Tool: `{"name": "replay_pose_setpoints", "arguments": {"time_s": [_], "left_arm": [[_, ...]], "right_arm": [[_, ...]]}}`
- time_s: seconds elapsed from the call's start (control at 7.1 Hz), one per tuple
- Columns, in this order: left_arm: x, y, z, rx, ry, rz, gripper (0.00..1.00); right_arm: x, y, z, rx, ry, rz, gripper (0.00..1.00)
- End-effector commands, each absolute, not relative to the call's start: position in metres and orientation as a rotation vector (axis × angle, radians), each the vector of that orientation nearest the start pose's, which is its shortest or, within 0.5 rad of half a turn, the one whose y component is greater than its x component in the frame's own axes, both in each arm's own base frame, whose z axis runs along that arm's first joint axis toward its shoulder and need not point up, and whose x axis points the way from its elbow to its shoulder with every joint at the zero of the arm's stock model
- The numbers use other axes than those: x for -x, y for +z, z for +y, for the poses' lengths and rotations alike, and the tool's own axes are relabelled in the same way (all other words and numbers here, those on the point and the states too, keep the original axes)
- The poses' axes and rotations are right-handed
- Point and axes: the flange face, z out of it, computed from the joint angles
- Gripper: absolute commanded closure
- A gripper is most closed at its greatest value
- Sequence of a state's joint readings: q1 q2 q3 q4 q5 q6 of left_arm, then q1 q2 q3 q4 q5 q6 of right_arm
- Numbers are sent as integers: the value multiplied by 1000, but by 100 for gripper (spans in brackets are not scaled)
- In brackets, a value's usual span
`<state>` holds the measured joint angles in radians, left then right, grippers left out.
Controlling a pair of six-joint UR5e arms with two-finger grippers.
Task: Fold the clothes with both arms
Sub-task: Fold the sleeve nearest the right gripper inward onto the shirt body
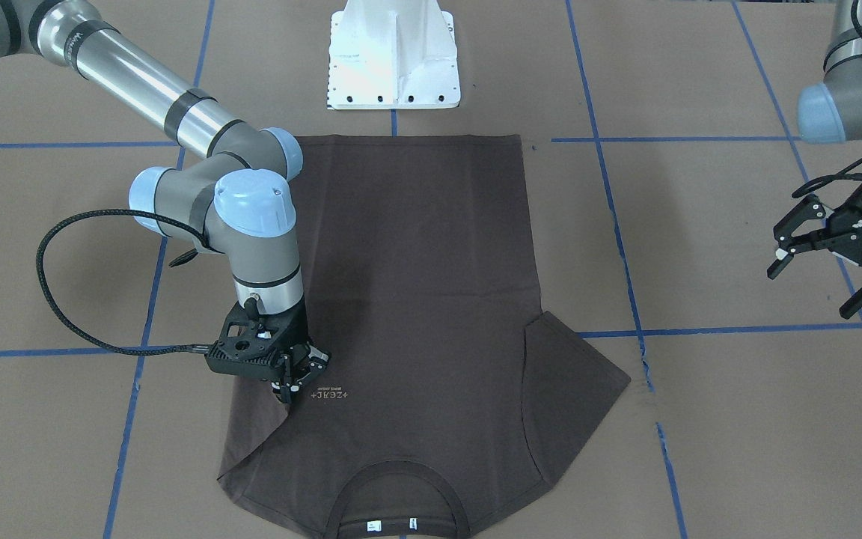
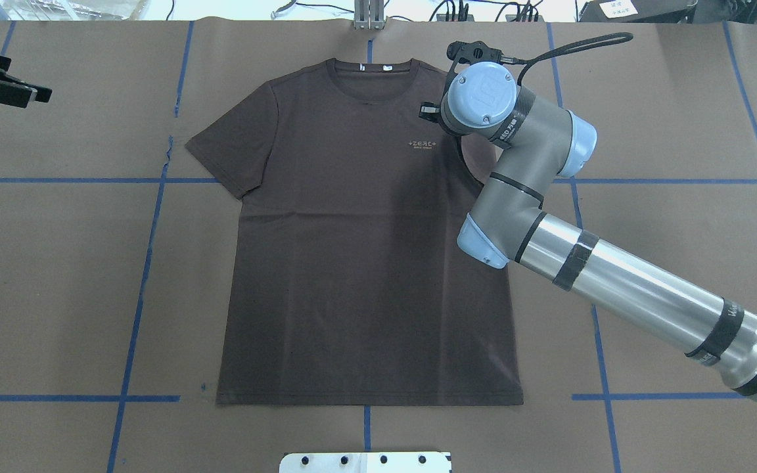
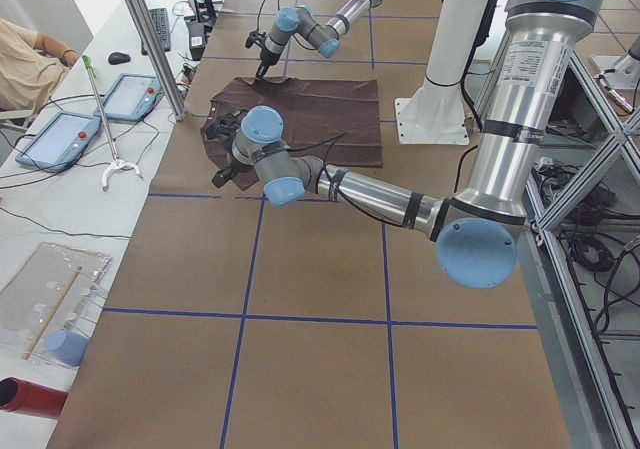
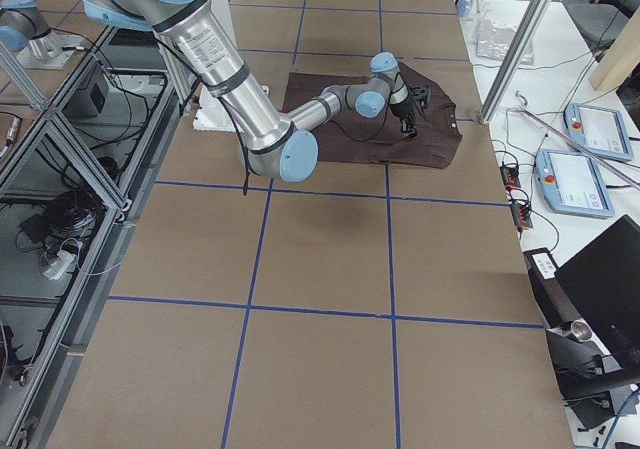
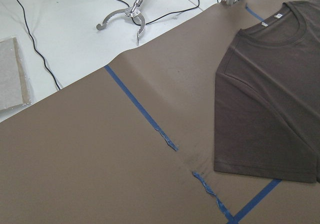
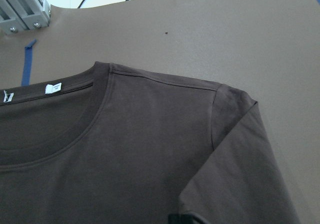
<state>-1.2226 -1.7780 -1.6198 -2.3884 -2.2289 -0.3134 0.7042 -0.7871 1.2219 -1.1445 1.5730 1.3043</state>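
A dark brown T-shirt [image 1: 416,262] lies flat, front up, on the brown table, collar away from the robot. It also shows in the overhead view [image 2: 352,263]. My right gripper [image 1: 295,383] points down onto the chest beside the pale lettering [image 1: 330,394]. Its fingers are closed on the hem of that side's sleeve [image 6: 240,149], which is folded in over the chest. The other sleeve [image 1: 581,367] lies flat and spread out. My left gripper [image 1: 820,281] is open and empty, held above bare table well off that side of the shirt; its wrist view shows that sleeve [image 5: 270,99].
The white pedestal base [image 1: 393,60] stands at the robot's edge behind the shirt's hem. Blue tape lines [image 2: 148,263] grid the table. Beyond the collar edge are a metal post [image 2: 368,16], cables, a grabber tool [image 5: 125,17], tablets [image 3: 60,134] and a seated person [image 3: 25,64].
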Motion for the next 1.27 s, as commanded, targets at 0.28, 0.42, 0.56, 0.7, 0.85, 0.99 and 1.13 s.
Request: {"name": "replay_pose_setpoints", "arguments": {"time_s": [0.28,0.42,0.56,0.7,0.85,0.99,1.13], "left_arm": [[-134,426,-574,-785,386,903,0],[-153,411,-576,-800,421,917,0],[-182,402,-570,-783,391,941,0],[-220,402,-564,-706,253,968,0],[-255,396,-558,-663,90,979,2],[-303,386,-556,-569,-58,1030,25],[-333,393,-567,-548,-125,1008,32]], "right_arm": [[508,245,-642,-398,420,-806,0],[465,244,-663,-334,339,-826,0],[414,249,-676,-319,234,-819,0],[353,270,-674,-317,172,-842,0],[284,300,-675,-301,115,-877,0],[232,331,-674,-313,52,-882,0],[193,362,-670,-299,22,-896,0]]}}
